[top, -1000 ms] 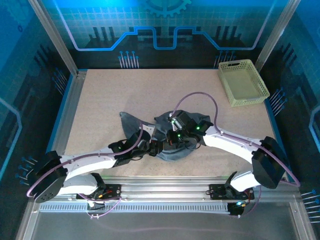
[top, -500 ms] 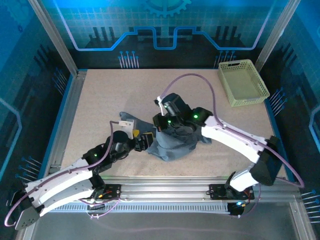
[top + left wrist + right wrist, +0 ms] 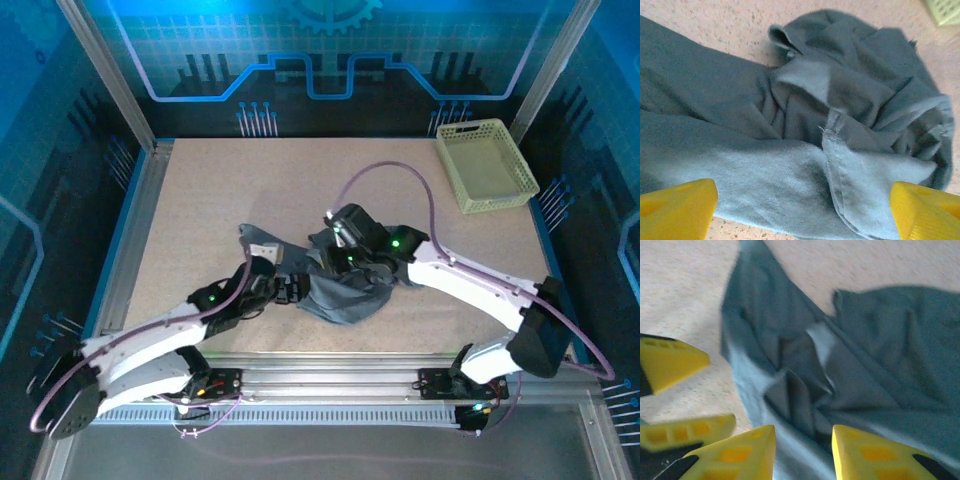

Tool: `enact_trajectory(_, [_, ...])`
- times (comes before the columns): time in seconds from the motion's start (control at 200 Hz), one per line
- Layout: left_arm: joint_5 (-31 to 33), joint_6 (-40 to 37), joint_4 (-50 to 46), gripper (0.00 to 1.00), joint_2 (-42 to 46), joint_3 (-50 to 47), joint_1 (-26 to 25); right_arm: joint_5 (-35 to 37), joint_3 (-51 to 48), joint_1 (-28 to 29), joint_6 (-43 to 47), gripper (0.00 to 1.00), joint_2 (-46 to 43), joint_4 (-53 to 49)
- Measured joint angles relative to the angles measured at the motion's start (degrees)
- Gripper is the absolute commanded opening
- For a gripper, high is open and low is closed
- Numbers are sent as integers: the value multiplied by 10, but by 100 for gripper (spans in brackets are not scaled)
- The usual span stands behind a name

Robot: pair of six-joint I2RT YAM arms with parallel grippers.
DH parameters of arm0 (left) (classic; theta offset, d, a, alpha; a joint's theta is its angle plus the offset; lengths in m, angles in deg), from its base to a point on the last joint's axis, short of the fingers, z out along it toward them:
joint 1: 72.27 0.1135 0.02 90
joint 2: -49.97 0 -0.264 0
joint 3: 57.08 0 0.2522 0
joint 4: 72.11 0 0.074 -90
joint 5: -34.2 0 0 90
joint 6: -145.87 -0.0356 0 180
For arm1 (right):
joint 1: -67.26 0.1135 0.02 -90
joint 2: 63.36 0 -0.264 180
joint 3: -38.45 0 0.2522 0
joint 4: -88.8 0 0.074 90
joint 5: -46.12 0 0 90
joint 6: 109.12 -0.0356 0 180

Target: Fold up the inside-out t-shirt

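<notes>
Grey shirt [image 3: 345,297] crumpled on bench [image 3: 220,190]. Left fingers [image 3: 680,207] spread wide, empty; right fingers [image 3: 865,450] slightly parted over it, probably seeking hold.

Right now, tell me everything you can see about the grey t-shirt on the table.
The t-shirt is dark slate-grey soft fabric, plain and unprinted, with raised seam stitching showing. It lies crumpled and unfolded on the speckled table, near its front middle, with one part trailing out to the left. The left gripper and right gripper hang right over it, both with jaws apart. Neither looks clamped on the cloth, though light contact cannot be ruled out.
</notes>
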Motion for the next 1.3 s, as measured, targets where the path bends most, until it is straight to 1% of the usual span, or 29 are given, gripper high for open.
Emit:
enact_trajectory(0.085, [-12, 0, -9, 89, -60, 46, 0, 6, -62, -14, -21, 38, -16, -2])
enact_trajectory(0.115, [-17, 1, -7, 89, -76, 57, 0, 7, -82, -18, -30, 41, -15, -3])
enact_trajectory(0.145, [-23, 2, -7, 89, -89, 66, 0, 9, -97, -21, -39, 42, -13, -5])
enact_trajectory(0.21, [-33, 7, -3, 87, -113, 79, 0, 12, -120, -26, -57, 43, -5, -13])
enact_trajectory(0.275, [-46, 15, 4, 83, -135, 84, 0, 17, -126, -32, -76, 44, 8, -17])
enact_trajectory(0.37, [-64, 22, 13, 71, -161, 87, 0, 27, -126, -43, -99, 44, 25, -11])
enact_trajectory(0.49, [-83, 29, 21, 52, -180, 87, 0, 38, -126, -61, -122, 44, 47, -5])
enact_trajectory(0.605, [-97, 36, 30, 31, -183, 87, -1, 43, -126, -70, -133, 41, 71, -2])
enact_trajectory(0.655, [-101, 30, 33, 23, -183, 87, -4, 42, -126, -71, -136, 39, 78, -1])
enact_trajectory(0.76, [-101, 26, 43, 12, -179, 83, -22, 42, -126, -71, -137, 33, 81, 1])
enact_trajectory(0.845, [-98, 23, 51, 6, -160, 70, -52, 42, -127, -71, -139, 19, 81, 4])
enact_trajectory(0.9, [-93, 16, 54, 4, -143, 58, -70, 42, -130, -71, -138, 9, 81, 7])
enact_trajectory(0.925, [-91, 13, 57, 4, -134, 50, -78, 43, -132, -71, -143, 5, 81, 8])
enact_trajectory(1.0, [-85, 10, 63, 4, -106, 26, -96, 48, -144, -71, -141, 0, 79, 12])
enact_trajectory(1.125, [-73, 6, 62, 5, -75, -1, -118, 51, -175, -71, -139, 0, 44, 17])
enact_trajectory(1.296, [-66, -4, 62, 17, -71, -18, -141, 51, -210, -70, -137, 0, -73, 17])
